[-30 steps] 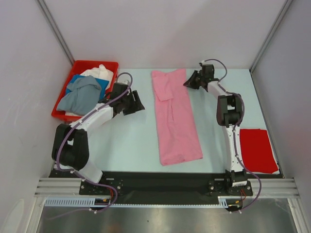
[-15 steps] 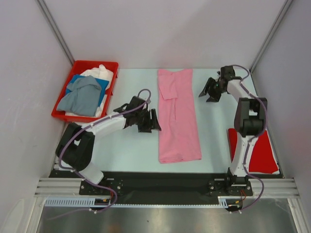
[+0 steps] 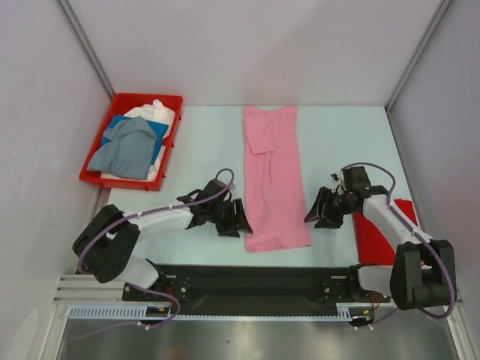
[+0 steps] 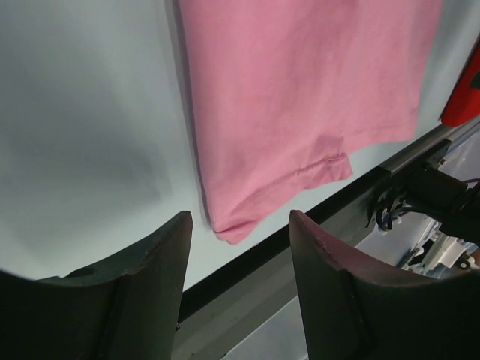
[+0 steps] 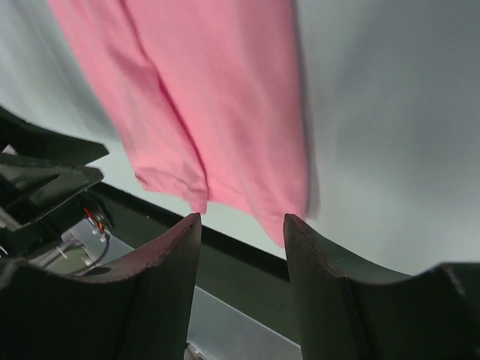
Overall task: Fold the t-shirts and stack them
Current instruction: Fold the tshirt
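A light pink t-shirt point(image 3: 274, 176) lies as a long folded strip down the middle of the table, its hem end nearest the arms. Its near corners show in the left wrist view point(image 4: 300, 97) and the right wrist view point(image 5: 217, 97). My left gripper point(image 3: 238, 218) stands open just left of the shirt's near left corner, with nothing between its fingers. My right gripper point(image 3: 318, 212) stands open just right of the near right corner, also holding nothing. A folded red t-shirt point(image 3: 382, 232) lies at the right edge, partly hidden by the right arm.
A red plastic bin point(image 3: 112, 105) at the back left holds grey-blue point(image 3: 126, 148), blue and white point(image 3: 156, 111) shirts in a heap. The black front rail point(image 3: 255, 276) runs just beyond the pink shirt's hem. Grey walls close in the sides and back.
Both arms swung toward the near edge of the table, beside the pink shirt's hem corners. The right gripper opened and let go of the shirt's far end.
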`<action>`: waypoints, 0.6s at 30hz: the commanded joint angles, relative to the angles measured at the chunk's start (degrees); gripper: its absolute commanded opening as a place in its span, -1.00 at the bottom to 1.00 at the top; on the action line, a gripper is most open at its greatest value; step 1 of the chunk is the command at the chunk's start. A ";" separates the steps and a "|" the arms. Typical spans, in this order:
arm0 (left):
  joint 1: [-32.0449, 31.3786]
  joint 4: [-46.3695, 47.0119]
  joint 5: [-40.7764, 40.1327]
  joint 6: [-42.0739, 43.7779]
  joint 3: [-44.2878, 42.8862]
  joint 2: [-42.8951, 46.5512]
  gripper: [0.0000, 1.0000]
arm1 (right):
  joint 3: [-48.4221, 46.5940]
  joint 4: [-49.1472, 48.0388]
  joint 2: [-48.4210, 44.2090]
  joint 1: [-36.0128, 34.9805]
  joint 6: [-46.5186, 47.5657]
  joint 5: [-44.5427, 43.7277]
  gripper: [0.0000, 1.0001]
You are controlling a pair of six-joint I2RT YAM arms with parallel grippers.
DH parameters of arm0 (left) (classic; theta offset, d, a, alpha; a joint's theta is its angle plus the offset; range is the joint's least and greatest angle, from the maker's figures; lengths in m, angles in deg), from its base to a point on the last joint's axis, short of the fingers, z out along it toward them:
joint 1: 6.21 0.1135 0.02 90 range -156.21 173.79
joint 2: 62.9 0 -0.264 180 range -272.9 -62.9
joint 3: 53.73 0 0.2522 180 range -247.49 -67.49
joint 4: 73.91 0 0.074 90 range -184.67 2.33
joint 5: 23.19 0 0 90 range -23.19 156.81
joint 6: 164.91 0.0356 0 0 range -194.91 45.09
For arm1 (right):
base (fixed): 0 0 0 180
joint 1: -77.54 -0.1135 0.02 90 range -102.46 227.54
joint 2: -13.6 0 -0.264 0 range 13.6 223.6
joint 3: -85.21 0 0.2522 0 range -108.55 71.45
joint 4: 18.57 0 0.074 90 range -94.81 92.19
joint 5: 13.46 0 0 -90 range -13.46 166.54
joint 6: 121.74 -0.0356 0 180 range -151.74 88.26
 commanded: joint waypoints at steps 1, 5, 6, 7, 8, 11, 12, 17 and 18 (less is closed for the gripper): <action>-1.70 2.74 -1.75 -7.12 3.41 0.41 0.19 | -1.69 1.01 -3.26 -3.70 -1.28 -0.71 0.07; -3.10 2.40 -1.48 -12.12 5.53 -1.09 0.17 | 1.54 2.60 -2.47 -1.34 -7.17 -2.21 0.12; -3.45 1.95 -2.18 -12.75 5.62 -1.00 0.17 | 2.51 2.26 -2.21 -1.07 -7.79 -2.05 0.13; -3.89 2.30 -2.36 -13.36 5.88 -1.00 0.16 | 3.39 2.08 -2.20 -0.46 -7.97 -1.87 0.14; -4.85 2.47 -2.45 -13.89 5.89 -1.18 0.15 | 5.31 1.82 -2.12 -0.37 -8.23 -1.61 0.13; -6.09 2.56 -3.24 -16.17 5.36 -3.11 0.16 | 8.14 -0.64 -2.12 -0.45 -9.73 -0.38 0.13; -6.27 2.56 -3.42 -16.62 5.27 -3.55 0.15 | 9.45 -1.69 -1.85 -0.45 -9.82 0.50 0.11; -6.71 2.74 -4.91 -18.55 6.06 -4.35 0.11 | 9.64 -2.76 -1.15 -1.86 -9.99 -1.68 0.05; -6.79 3.09 -5.26 -18.90 6.50 -3.99 0.11 | 9.81 -3.45 -1.06 -1.95 -10.17 -1.87 0.04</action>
